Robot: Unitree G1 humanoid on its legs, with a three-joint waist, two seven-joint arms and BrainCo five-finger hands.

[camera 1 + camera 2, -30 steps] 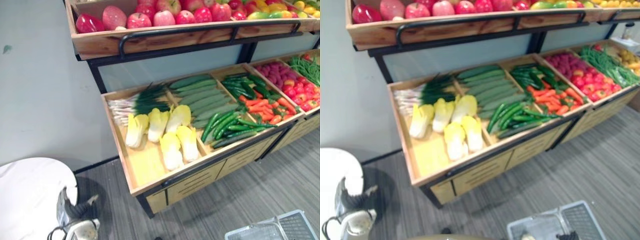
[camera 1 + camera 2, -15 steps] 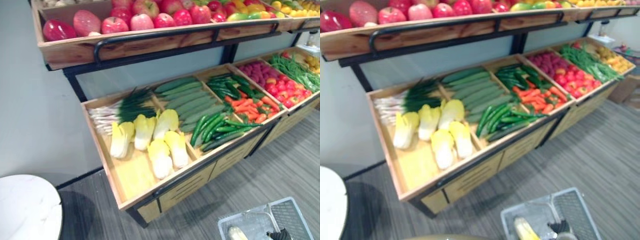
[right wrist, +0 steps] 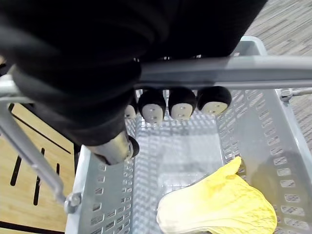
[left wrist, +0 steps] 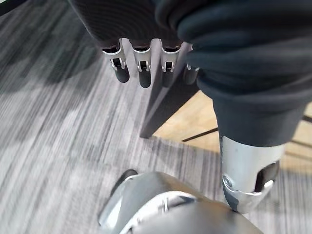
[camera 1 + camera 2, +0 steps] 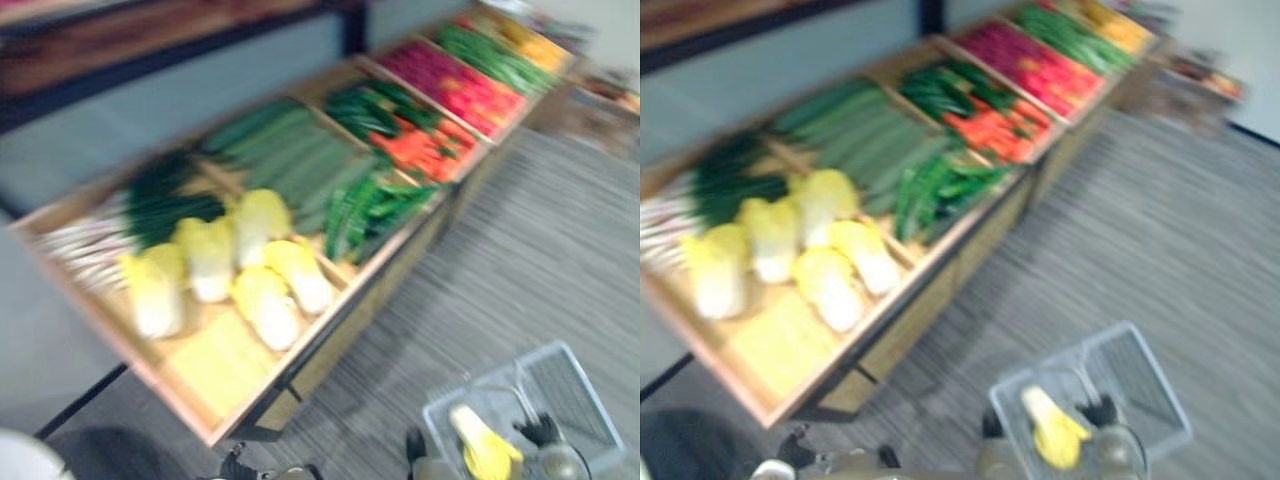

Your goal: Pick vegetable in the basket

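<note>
The right hand (image 3: 181,103) is clenched round the handle (image 3: 234,72) of the grey mesh basket (image 3: 275,146). Its dark-tipped fingers curl over the bar from above, and the bar spans the basket from side to side. One yellow cabbage (image 3: 219,207) lies inside the basket, on its bottom and against one side wall. The rest of the basket bottom, directly under the handle, is bare. In the eye views the basket is low and to the robot's right, over the grey striped floor (image 5: 530,250). It is in front of the wooden stand (image 5: 345,300) and clear of its front edge, with a strip of floor between the two. Whether the basket rests on the floor or hangs above it cannot be determined. Open floor extends past the basket to the right and along the front of the stand. In the right wrist view, a wooden panel (image 3: 19,170) with dark slots lies just beyond one basket wall. On the stand, wooden rails divide the compartments: loose cabbages (image 5: 210,262) nearest, then cucumbers (image 5: 290,150), green peppers (image 5: 375,205) and carrots (image 5: 420,148). The left hand (image 4: 142,66) is released, its fingers straight and pointing down over the floor beside a dark post (image 4: 163,105) of the stand. Contact between fingers and post cannot be determined.
</note>
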